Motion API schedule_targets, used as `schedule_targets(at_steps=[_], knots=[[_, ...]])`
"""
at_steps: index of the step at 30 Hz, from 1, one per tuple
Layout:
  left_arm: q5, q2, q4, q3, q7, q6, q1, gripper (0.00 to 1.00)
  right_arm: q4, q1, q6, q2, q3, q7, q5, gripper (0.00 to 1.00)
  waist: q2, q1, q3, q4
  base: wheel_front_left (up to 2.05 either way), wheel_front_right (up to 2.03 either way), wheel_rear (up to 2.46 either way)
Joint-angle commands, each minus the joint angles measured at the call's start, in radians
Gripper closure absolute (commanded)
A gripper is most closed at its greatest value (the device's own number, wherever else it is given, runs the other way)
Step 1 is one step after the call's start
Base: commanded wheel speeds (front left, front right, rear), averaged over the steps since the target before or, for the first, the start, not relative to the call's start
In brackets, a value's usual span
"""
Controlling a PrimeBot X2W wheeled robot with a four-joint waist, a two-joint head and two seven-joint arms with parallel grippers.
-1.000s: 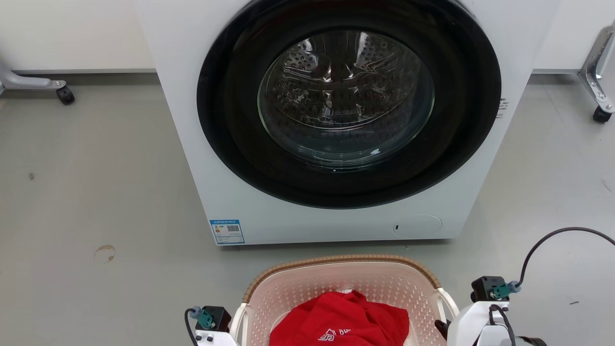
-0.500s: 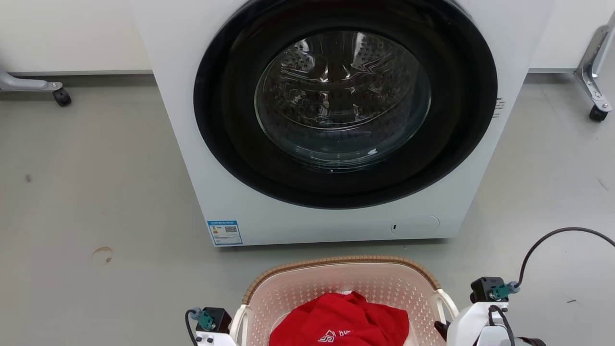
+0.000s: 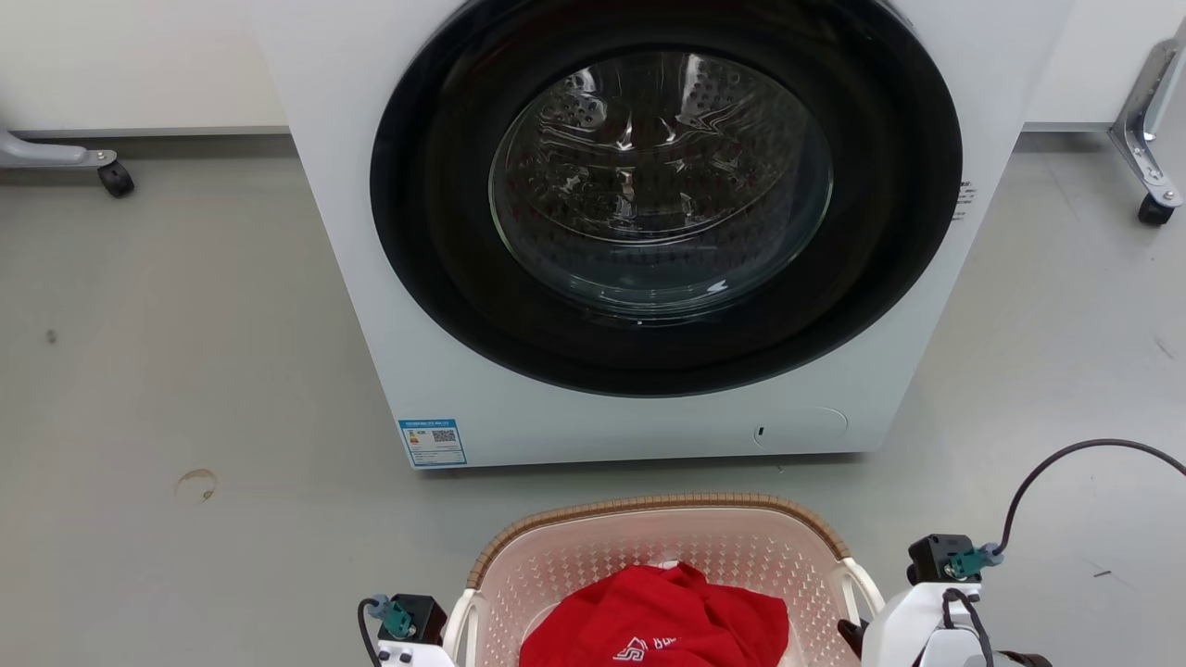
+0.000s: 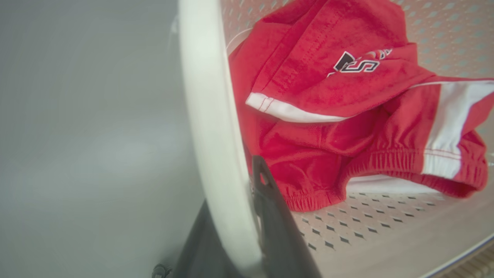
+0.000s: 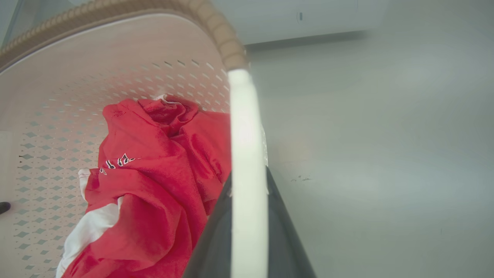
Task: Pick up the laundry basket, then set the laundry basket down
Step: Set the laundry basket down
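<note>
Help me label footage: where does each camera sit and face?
Head: on the head, facing forward and down at washer and basket; left wrist, right wrist at the bottom.
Left wrist: on the left arm, along the left fingers gripping the left handle, into the basket.
Right wrist: on the right arm, along the right fingers gripping the right handle, floor beyond.
All share the red garment.

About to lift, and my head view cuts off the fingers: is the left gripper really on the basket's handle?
Observer: Yes. The left gripper has a dark finger on each side of the white left handle of the laundry basket, shut on it.
Operator: And the right?
Observer: Same: the right gripper clamps the right handle between its fingers.
Operator: What's the red load?
Observer: A red garment with a white stripe and elastic hems, lying on the perforated floor.
</note>
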Motion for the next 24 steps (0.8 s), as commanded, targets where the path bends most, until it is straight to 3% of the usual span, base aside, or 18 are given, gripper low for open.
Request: schedule_targets(at_steps=[1,13,24], knots=[[-0.002,0.139,0.062,0.014,-0.006,0.016,-0.037,1.0,0.05,-0.048,-0.014,-0.134,-0.004,-0.017,0.008,1.0,-0.0001,0.0,0.003,0.0,0.0,0.0,0.0],[-0.002,0.135,0.055,-0.017,-0.027,0.016,-0.053,1.0,0.046,-0.058,-0.014,-0.142,0.006,-0.032,0.014,1.0,-0.0001,0.0,0.038,-0.004,0.0,0.0,0.0],[0.002,0.116,0.05,-0.04,-0.064,0.016,-0.118,1.0,0.032,-0.116,-0.014,-0.169,0.01,-0.073,0.011,1.0,-0.0001,0.0,0.164,-0.006,0.0,0.0,0.0]])
